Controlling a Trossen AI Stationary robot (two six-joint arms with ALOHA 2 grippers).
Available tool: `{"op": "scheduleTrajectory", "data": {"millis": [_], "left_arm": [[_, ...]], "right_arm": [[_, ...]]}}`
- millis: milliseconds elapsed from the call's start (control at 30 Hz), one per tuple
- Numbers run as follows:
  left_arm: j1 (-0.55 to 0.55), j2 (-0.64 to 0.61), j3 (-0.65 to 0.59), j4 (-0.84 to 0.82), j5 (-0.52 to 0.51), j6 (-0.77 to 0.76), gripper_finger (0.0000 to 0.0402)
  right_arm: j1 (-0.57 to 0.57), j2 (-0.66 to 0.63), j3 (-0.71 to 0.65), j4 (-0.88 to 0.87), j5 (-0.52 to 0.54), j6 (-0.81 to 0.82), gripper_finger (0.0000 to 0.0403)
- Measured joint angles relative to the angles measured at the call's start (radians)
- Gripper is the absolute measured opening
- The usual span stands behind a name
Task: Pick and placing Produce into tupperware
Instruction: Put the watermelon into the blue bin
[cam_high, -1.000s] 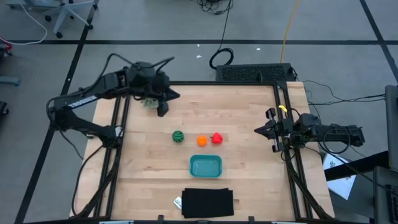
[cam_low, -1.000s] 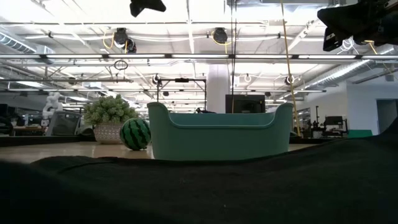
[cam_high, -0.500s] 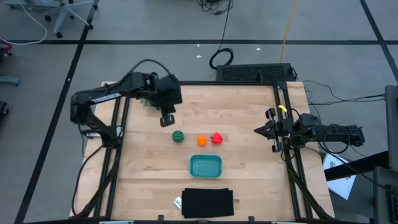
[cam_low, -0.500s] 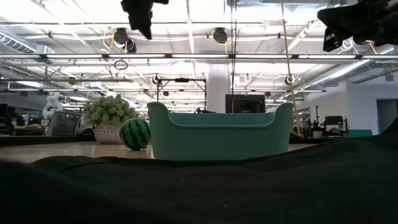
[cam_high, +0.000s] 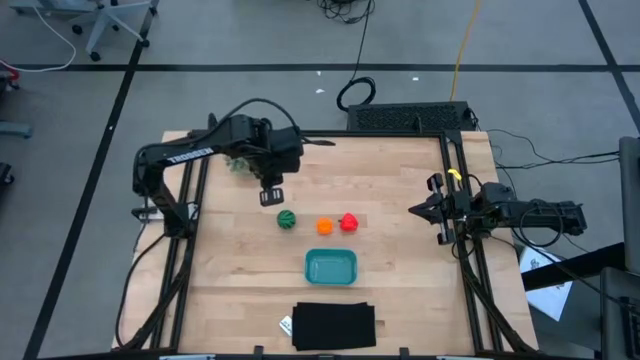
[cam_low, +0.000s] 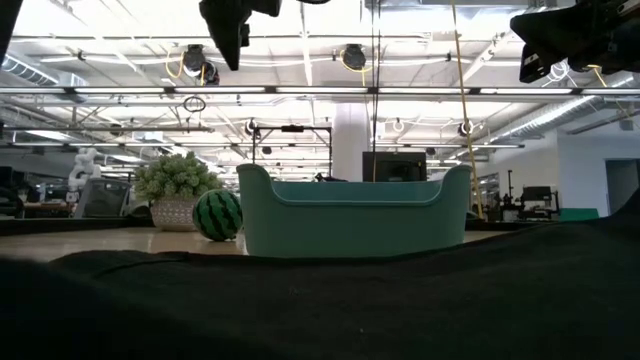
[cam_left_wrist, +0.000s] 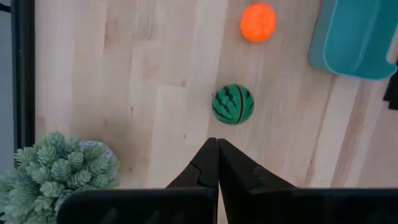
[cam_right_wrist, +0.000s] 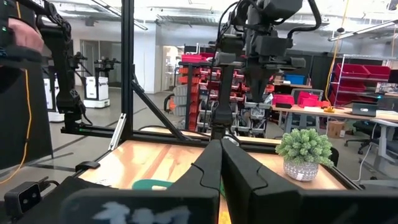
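High view: the left gripper (cam_high: 272, 193) hangs just short of the toy watermelon (cam_high: 287, 220); beyond it lie the orange piece (cam_high: 325, 226), red piece (cam_high: 348, 222) and teal container (cam_high: 331, 267). Left wrist view: its fingers (cam_left_wrist: 205, 163) are pressed together, empty. Right wrist view: the right gripper (cam_right_wrist: 220, 149) waits, fingers together.

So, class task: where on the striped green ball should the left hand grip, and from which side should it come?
Grip the green ball across its widest middle, coming straight down from above. It is round, so any pair of opposite sides serves, and it sits apart from the orange ball. The left hand hangs shut nearby, so it must open first.
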Motion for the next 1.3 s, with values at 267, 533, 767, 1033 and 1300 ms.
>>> {"op": "scheduleTrajectory", "data": {"millis": [267, 533, 767, 1033, 1300], "left_arm": [[-0.016, 0.048, 0.037, -0.033, 0.000, -0.013, 0.0004], [-0.042, 0.049, 0.037, -0.032, 0.033, -0.031, 0.0006], [-0.051, 0.049, 0.037, -0.029, 0.059, -0.038, 0.0008], [-0.064, 0.049, 0.036, 0.039, 0.059, -0.034, 0.0010], [-0.063, 0.049, 0.036, 0.066, 0.011, -0.027, 0.0031]], "right_arm": [[0.000, 0.000, 0.000, 0.000, 0.000, 0.000, 0.0000], [0.000, 0.000, 0.000, 0.000, 0.000, 0.000, 0.0000], [0.000, 0.000, 0.000, 0.000, 0.000, 0.000, 0.0000], [0.000, 0.000, 0.000, 0.003, 0.000, 0.000, 0.0000], [0.000, 0.000, 0.000, 0.003, 0.000, 0.000, 0.0000]]}}
